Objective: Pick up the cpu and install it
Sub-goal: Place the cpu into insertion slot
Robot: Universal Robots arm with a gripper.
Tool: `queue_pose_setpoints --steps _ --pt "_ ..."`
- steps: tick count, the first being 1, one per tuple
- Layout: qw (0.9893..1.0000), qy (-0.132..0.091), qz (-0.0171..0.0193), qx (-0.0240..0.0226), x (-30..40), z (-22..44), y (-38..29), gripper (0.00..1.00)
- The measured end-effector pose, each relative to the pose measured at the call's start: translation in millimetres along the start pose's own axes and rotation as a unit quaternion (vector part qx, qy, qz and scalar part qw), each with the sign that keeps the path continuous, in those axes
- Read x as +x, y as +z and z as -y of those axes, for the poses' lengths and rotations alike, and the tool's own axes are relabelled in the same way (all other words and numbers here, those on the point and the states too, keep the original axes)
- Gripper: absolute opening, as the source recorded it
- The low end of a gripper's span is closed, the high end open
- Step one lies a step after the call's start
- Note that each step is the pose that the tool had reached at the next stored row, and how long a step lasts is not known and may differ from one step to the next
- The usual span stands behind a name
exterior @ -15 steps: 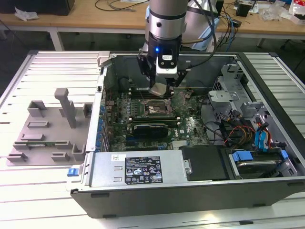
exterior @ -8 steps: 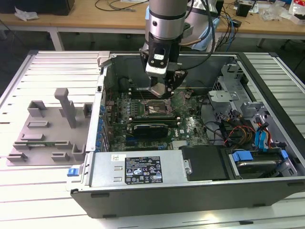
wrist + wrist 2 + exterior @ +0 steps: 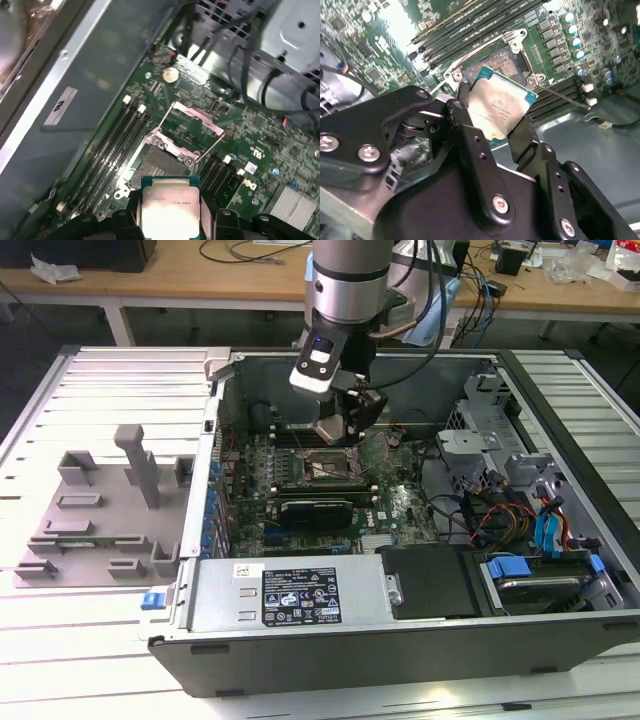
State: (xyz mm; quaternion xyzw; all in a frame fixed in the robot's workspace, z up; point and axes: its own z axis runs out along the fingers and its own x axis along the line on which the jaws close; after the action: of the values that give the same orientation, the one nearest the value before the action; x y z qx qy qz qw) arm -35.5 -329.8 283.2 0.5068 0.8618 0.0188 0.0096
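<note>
Held cpu (image 3: 501,107) clenched by two opposite edges in tool (image 3: 492,120), metal top up, likely to keep underside contacts untouched. Hung about level, close over open socket (image 3: 161,165) of green board (image 3: 260,165), load frame (image 3: 196,119) swung back to leave way clear. Could not judge gap to socket. Lost cpu edges behind fingers (image 3: 470,135); near edge cut off in first wrist view.

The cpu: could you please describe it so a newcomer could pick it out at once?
Look inside the open computer case, at the green board on its floor. Near the board's dark metal-framed socket, the gripper holds the cpu by two opposite edges. It is the small flat square with a silvery-white top.
</note>
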Motion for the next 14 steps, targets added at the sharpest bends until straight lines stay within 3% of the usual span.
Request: queue_pose_setpoints --steps 2,5,6,7,8,10,11,12,13,14 --pt "0.9995 0.03 0.0012 -0.0001 0.0 0.0 0.2 0.55" --pt "0.9969 0.079 0.0033 -0.0002 0.0 0.0 0.4 0.55" --pt "0.9956 0.093 0.0039 -0.0002 0.0 0.0 0.5 0.55" --pt "0.9928 0.119 0.005 -0.0003 0.0 0.0 0.6 0.55" --pt "0.9908 0.136 0.0057 -0.0003 0.0 0.0 0.7 0.55" --pt "0.9881 0.154 0.0065 -0.0004 0.0 0.0 0.8 0.55" --pt "0.984 0.178 0.0075 -0.0004 0.0 0.1 0.9 0.55" --pt "0.9783 0.207 0.0087 -0.0005 0.0 0.0 1.1 0.55" --pt "0.9746 0.224 0.0094 -0.0005 0.0 0.0 1.2 0.55" --pt "0.9722 0.234 0.0099 -0.0005 0.0 0.1 1.2 0.55"
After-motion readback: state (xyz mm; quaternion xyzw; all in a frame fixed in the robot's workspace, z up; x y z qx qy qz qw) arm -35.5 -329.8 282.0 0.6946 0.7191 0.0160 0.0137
